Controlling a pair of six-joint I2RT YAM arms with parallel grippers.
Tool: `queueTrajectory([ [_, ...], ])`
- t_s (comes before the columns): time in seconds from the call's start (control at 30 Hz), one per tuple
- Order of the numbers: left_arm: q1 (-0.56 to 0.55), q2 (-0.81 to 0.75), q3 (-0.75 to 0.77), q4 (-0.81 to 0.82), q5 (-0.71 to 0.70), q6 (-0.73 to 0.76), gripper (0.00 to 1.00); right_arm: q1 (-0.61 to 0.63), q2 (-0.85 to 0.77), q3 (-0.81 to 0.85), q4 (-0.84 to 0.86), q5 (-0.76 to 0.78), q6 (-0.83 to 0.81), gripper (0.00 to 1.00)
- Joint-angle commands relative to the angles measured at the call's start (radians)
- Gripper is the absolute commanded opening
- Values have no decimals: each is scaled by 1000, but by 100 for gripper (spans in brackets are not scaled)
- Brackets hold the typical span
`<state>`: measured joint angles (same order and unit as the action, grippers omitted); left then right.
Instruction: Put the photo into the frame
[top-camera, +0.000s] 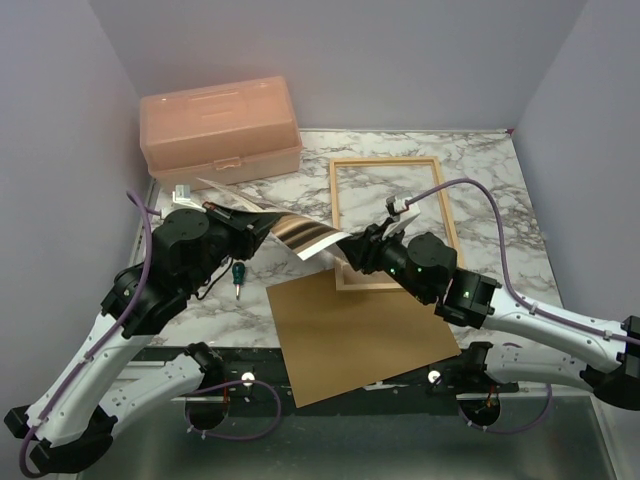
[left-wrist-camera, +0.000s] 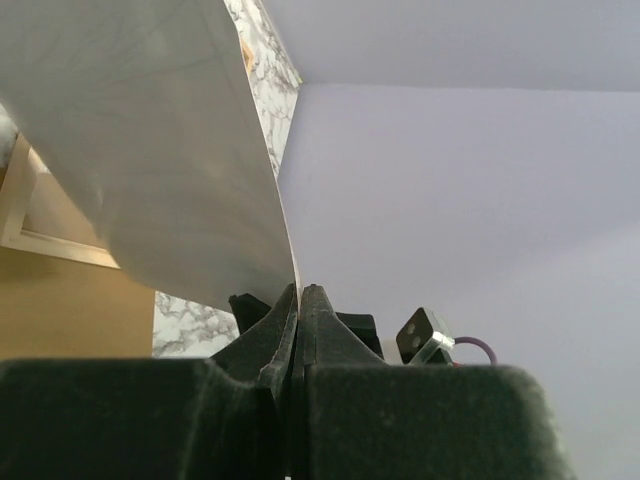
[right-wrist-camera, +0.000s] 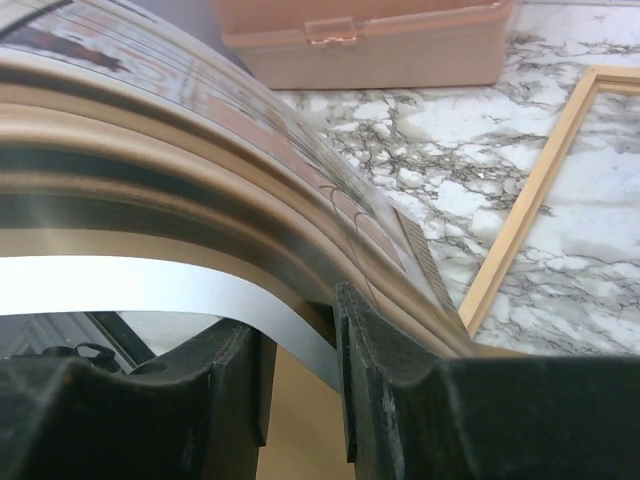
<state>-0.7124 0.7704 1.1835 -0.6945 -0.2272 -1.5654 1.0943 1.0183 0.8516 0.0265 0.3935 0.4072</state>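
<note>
between the right jaws, the photo (top-camera: 300, 235) bows, left jaws pinching it.

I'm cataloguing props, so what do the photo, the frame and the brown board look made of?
The photo: probably glossy paper; it bows in an arc and shines. The frame: apparently pale bare wood, matte tan bars. The brown board: perhaps fibreboard or card, matte, lying flat, evenly brown.

Pale lavender walls (top-camera: 350, 60) close in on three sides, softly and evenly lit. Down below, a white marble-patterned surface (top-camera: 490, 200) with grey veining, dark strip (top-camera: 400, 445) along its near edge.
</note>
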Motion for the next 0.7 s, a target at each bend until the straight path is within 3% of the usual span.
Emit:
queueTrajectory([
  [0.0, 12, -13, -24, 40, 51, -21, 0, 8, -34, -19, 47, 17, 5, 30],
  [0.07, 14, -13, -32, 48, 59, -21, 1, 7, -31, -15, 46, -9, 1, 24],
  [0.2, 23, -15, -40, 59, 74, -22, 12, 7, -8, 14, 15, -45, 7, 1],
  [0.27, 25, -17, -42, 61, 77, -14, 23, 8, 3, 21, -1, -53, 16, 1],
  [0.5, 43, -48, -60, 52, 72, 52, 91, 7, -8, 19, -39, -37, 80, 1],
  [0.57, 49, -61, -70, 46, 74, 82, 98, 8, -12, 25, -83, -29, 103, 1],
  [0.67, 53, -71, -74, 28, 76, 149, 99, 8, -13, 48, -127, -28, 127, 1],
])
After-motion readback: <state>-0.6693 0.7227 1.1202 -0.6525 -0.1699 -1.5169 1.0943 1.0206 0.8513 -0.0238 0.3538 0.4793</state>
